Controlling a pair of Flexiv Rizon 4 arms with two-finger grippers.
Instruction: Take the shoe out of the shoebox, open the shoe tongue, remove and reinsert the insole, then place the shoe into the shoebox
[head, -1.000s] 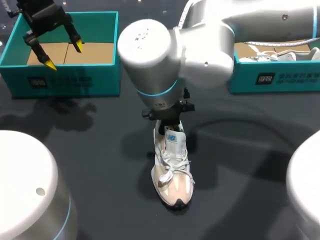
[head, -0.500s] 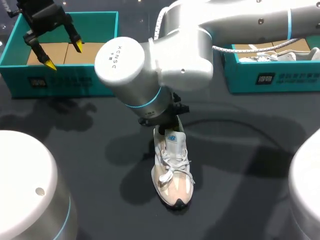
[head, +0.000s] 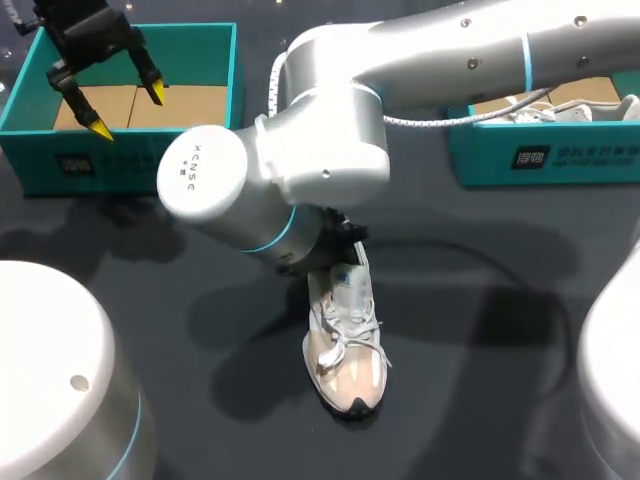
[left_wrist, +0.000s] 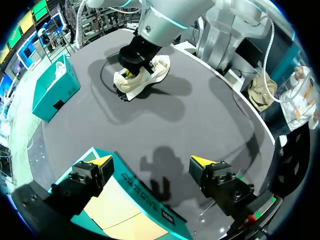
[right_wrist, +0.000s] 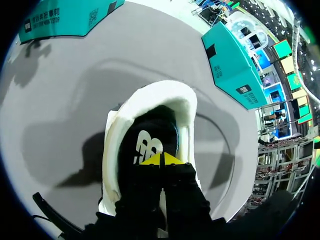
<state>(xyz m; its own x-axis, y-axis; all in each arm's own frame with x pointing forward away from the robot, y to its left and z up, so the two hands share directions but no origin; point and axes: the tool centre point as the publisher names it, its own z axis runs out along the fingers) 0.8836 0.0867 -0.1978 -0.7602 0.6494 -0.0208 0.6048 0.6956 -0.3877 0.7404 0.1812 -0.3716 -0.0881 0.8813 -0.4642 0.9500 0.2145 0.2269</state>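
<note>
The shoe (head: 345, 345) stands on its sole near the middle of the dark table (head: 480, 400), toe toward 6 o'clock and heel toward 12. It is well apart from the teal shoebox (head: 130, 160) at 10 o'clock and from the second teal box (head: 545, 155) at 2 o'clock, which has a white shoe (head: 560, 108) lying in it. In the left wrist view the table's curved edge lies just beyond the shoe.

The right arm (head: 330, 140) crosses in from 2 o'clock and covers the shoe's heel. The right gripper (right_wrist: 161, 160) is down inside the shoe's opening, its yellow tips pressed together just above the logo-printed insole (right_wrist: 147, 145). Whether the tips pinch the insole's edge is hard to tell.

The left gripper (head: 128, 112) hangs over the 10 o'clock shoebox, fingers spread wide around nothing.
</note>
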